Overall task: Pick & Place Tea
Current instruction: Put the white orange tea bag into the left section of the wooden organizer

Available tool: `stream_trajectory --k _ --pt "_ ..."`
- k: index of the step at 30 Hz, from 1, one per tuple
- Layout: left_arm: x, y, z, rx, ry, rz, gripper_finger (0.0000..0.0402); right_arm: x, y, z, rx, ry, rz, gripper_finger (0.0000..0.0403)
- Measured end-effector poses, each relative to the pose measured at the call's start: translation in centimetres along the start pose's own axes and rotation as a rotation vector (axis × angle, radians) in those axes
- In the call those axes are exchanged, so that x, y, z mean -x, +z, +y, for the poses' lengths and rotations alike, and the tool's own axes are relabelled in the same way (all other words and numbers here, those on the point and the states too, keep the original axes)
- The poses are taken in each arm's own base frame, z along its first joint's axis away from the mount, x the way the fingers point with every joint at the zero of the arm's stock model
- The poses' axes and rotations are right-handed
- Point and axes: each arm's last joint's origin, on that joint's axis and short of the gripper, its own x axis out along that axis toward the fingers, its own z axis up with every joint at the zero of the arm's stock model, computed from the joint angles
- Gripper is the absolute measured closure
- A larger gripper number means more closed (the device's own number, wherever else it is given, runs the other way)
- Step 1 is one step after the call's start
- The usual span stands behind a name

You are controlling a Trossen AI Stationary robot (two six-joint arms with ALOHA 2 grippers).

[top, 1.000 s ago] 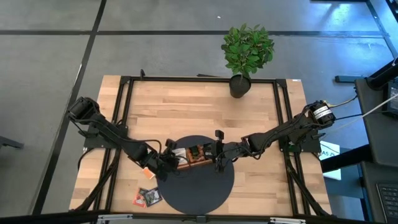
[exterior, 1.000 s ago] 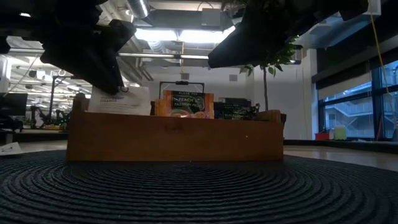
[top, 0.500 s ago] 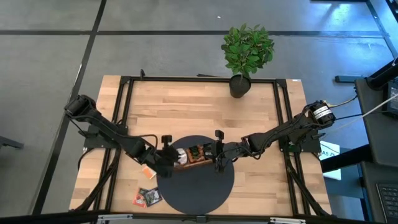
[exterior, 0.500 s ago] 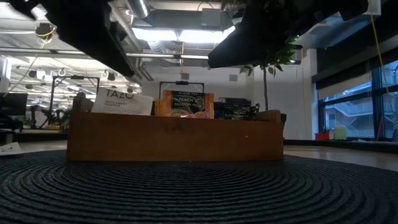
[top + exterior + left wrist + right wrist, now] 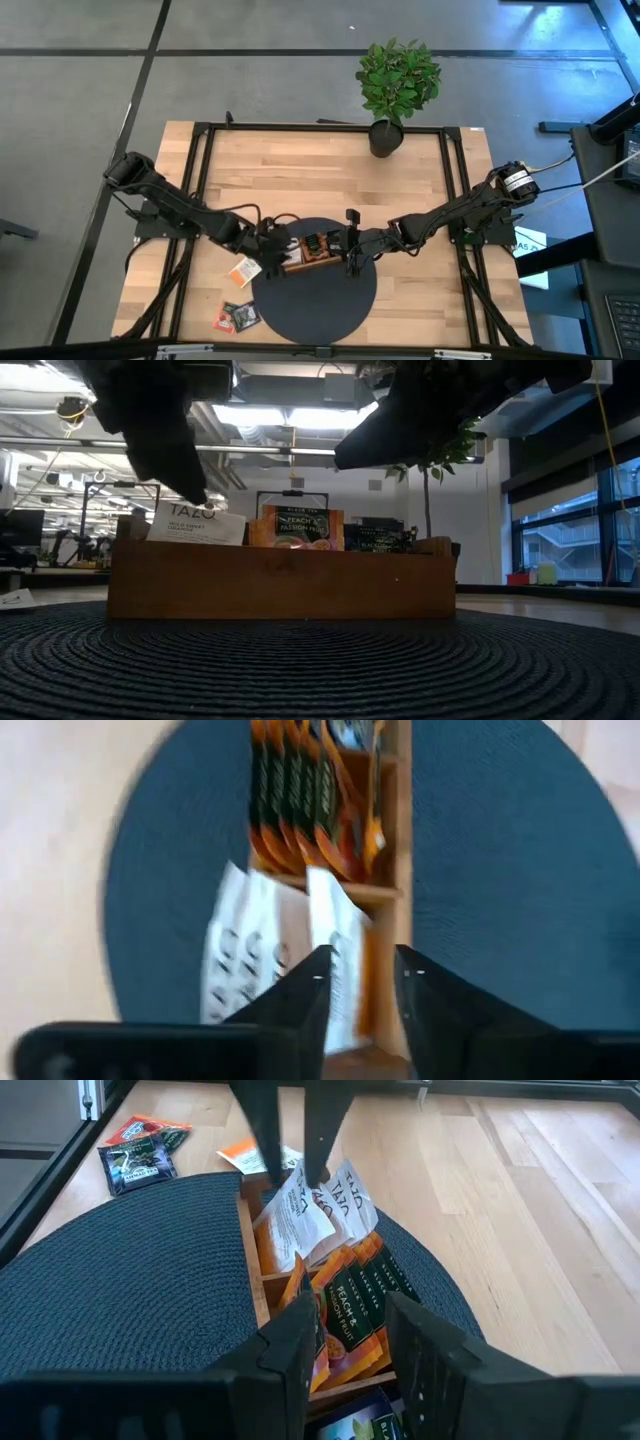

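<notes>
On the round woven mat (image 5: 320, 300), centre frame, my left gripper (image 5: 357, 982) hangs slightly parted, empty, over white tea sachets (image 5: 325, 1210) in the wooden tray (image 5: 280, 578) — light, floppy paper, best pinched by the top edge. Right gripper (image 5: 345, 1320) waits alongside, parted, empty.

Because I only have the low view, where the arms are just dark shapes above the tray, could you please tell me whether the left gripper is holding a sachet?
Observer: No. The left gripper is open with nothing between its fingers, above the white sachets in the wooden tray.
Operator: Thank you. Are any sachets outside the tray?
Observer: Yes. An orange sachet lies on the table beside the mat, and two darker sachets lie nearer the table's edge.
Operator: And the right gripper?
Observer: The right gripper is open and empty over the tray's other end.
</notes>
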Motion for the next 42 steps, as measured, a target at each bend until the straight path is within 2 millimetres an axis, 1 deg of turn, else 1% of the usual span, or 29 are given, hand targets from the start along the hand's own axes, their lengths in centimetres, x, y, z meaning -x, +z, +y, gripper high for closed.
stream_trajectory --k 3,6,9,12,18,23,29,36,39,42 --pt "-0.1 0.2 0.2 0.051 -0.013 0.018 0.026 0.0 0.0 0.0 0.0 0.0 0.0 0.0276" --pt "-0.2 0.4 0.5 0.06 0.009 0.002 0.0229 0.0 0.0 0.0 0.0 0.0 0.0 0.0276" --pt "-0.2 0.3 0.5 0.039 0.007 0.011 0.021 0.0 0.0 0.0 0.0 0.0 0.001 0.0276" --pt "-0.4 0.2 0.4 0.036 -0.011 0.039 0.0201 0.0 -0.1 0.0 0.002 0.0 0.006 0.0276" --pt "-1.3 -0.2 0.4 0.044 0.006 0.066 0.0196 0.0 -0.1 0.0 0.003 -0.001 0.01 0.0276" --pt "-1.3 -0.2 0.4 0.042 0.0 0.069 0.0196 0.0 -0.1 0.0 0.003 -0.001 0.01 0.0276" --pt "-1.2 -0.4 0.1 -0.006 -0.003 0.068 0.0196 0.0 -0.1 0.0 0.003 -0.001 0.009 0.0276" --pt "-1.2 -0.3 0.2 0.019 0.003 0.063 0.0197 0.0 -0.1 0.0 0.003 0.0 0.009 0.0276" --pt "-1.2 -0.4 0.2 0.02 -0.012 0.077 0.0205 0.0 -0.1 0.0 0.003 0.0 0.009 0.0276" --pt "-1.2 -0.4 0.1 0.02 -0.017 0.082 0.0228 0.0 -0.1 0.0 0.003 0.0 0.009 0.0276"
